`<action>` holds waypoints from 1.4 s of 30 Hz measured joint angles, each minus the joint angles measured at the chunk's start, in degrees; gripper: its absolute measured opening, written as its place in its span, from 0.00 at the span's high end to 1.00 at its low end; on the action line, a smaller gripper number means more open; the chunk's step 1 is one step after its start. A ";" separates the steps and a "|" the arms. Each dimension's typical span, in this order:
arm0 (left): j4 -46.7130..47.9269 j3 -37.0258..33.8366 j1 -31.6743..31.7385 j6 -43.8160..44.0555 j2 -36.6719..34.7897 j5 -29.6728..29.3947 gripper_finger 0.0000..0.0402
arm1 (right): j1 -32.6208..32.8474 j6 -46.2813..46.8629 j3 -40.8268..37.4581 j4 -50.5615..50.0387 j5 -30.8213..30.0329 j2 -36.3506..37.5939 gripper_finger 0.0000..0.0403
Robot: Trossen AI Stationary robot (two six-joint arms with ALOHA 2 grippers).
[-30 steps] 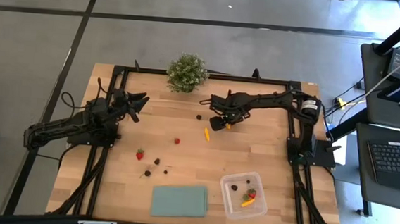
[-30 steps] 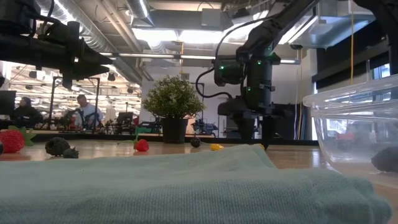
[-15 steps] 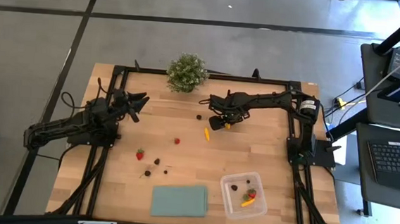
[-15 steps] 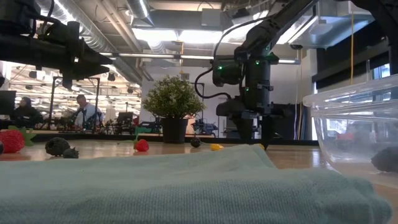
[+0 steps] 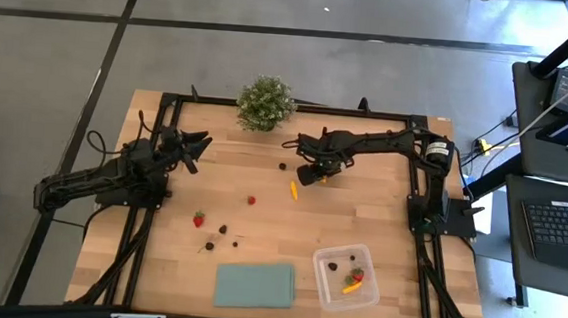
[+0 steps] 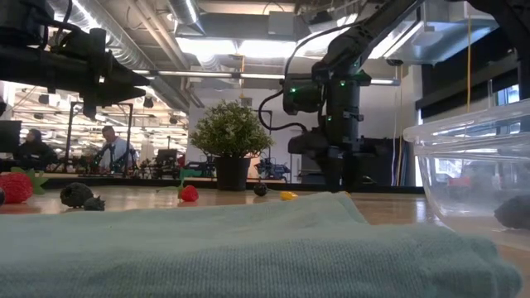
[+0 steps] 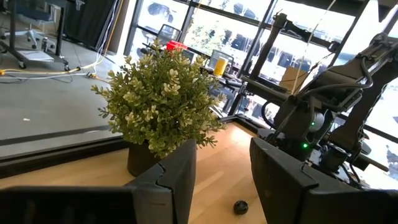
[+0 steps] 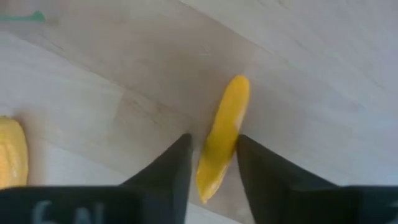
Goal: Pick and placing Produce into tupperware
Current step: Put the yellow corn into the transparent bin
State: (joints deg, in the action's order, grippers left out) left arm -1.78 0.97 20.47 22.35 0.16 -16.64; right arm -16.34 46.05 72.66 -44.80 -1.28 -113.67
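Closing around a yellow piece (image 8: 222, 138) on the tabletop (image 5: 380, 216), the right hand (image 8: 211, 163) is half open, gripping nothing yet; next it needs squeezing and lifting toward the tupperware (image 5: 346, 276).

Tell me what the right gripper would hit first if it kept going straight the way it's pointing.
Probably the yellow piece lying on the table: it sits between the right gripper's open fingers, directly ahead.

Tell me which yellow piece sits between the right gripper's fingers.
The slim yellow piece directly under the right gripper, flanked by its open fingers. The other yellow piece lies apart, closer to the small strawberry.
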 joint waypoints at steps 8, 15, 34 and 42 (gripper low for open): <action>0.00 0.00 0.01 0.00 -0.02 0.00 0.64 | -0.33 -7.87 0.04 -0.79 2.00 -0.02 0.97; 0.00 -0.02 0.02 0.00 -0.02 0.00 0.64 | -1.56 -12.21 0.01 -1.38 4.56 0.66 0.97; -0.17 0.00 0.00 -3.65 -0.01 -1.51 0.64 | 2.21 -29.64 -0.13 -1.86 18.52 36.69 0.98; -0.26 -0.01 0.00 -5.15 0.00 -2.36 0.64 | 7.01 -24.59 -0.07 -1.99 20.14 48.94 0.98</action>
State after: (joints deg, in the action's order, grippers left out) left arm -2.04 0.96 20.47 17.20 0.16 -19.01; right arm -9.33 21.46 72.60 -46.78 18.87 -64.73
